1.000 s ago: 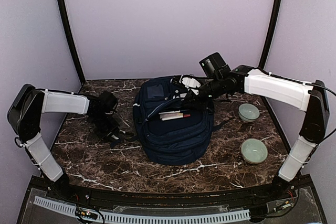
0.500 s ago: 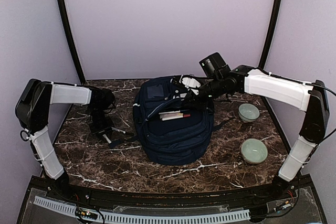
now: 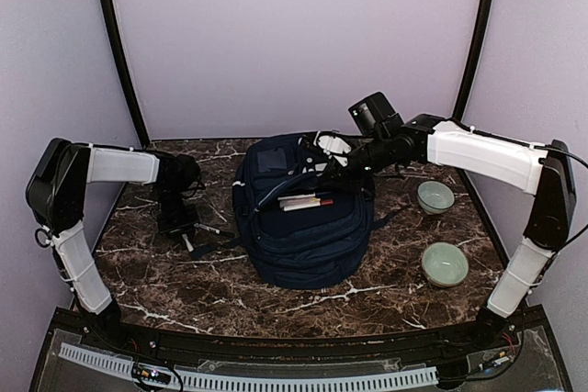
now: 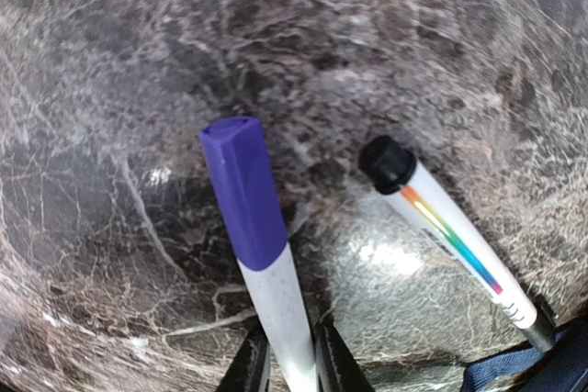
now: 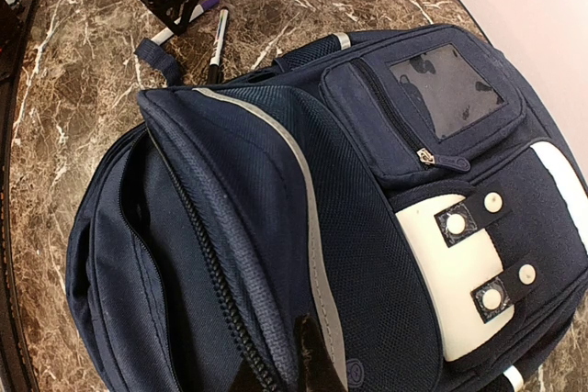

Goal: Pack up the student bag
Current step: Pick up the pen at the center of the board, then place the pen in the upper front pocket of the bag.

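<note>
Your left gripper (image 4: 292, 369) has its fingers (image 4: 250, 366) drawn narrow against both sides of a white marker with a purple cap (image 4: 262, 263). The marker lies on the dark marble table (image 4: 119, 89). A white marker with a black cap and rainbow stripe (image 4: 450, 240) lies just beside it.

Your right gripper (image 5: 280, 369) is pinched tight on the raised front flap of the large navy-blue fabric student bag (image 5: 395, 218), exposing an open compartment. The bag lies mid-table, between the arms.

Two pale green ceramic bowls (image 3: 435, 196) sit to its right.
</note>
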`<state>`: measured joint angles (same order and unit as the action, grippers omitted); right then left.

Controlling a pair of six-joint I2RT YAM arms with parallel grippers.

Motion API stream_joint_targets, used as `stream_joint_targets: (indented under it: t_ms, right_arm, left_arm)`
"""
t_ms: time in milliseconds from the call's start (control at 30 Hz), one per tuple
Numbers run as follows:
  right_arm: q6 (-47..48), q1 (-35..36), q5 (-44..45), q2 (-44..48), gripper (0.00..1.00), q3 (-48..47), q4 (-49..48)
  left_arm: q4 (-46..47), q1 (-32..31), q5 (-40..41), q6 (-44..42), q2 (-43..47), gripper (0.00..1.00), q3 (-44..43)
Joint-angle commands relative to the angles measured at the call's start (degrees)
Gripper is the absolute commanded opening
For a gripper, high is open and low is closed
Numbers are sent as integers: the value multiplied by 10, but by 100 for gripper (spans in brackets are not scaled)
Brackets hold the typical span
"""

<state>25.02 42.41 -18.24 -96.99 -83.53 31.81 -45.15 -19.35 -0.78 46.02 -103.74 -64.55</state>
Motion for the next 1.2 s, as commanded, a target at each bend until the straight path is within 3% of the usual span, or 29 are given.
stream_joint_targets:
  t_ms: [0,300,567,800,933,1167]
  right_arm:
    - [1,1,-17,-7,0,-12,-21]
    - [0,1,-19,-5,0,-14,-20]
    - [0,0,-20,-3,0,-14,-19]
    - [0,0,-19,-2,0,-15,-19]
    - [0,0,-16,-3,0,-13,-22]
    - [-1,1,-14,-5,0,-15,-23]
  left_arm:
    - [43,8,44,-60,-14,18,27]
    - [88,8,26,-158,22,18,49]
    - [54,8,50,-177,49,1,42]
    - [-9,7,66,-175,150,0,15]
    - [0,4,16,-189,220,0,-4]
    - [113,-112,-16,-281,285,0,-27]
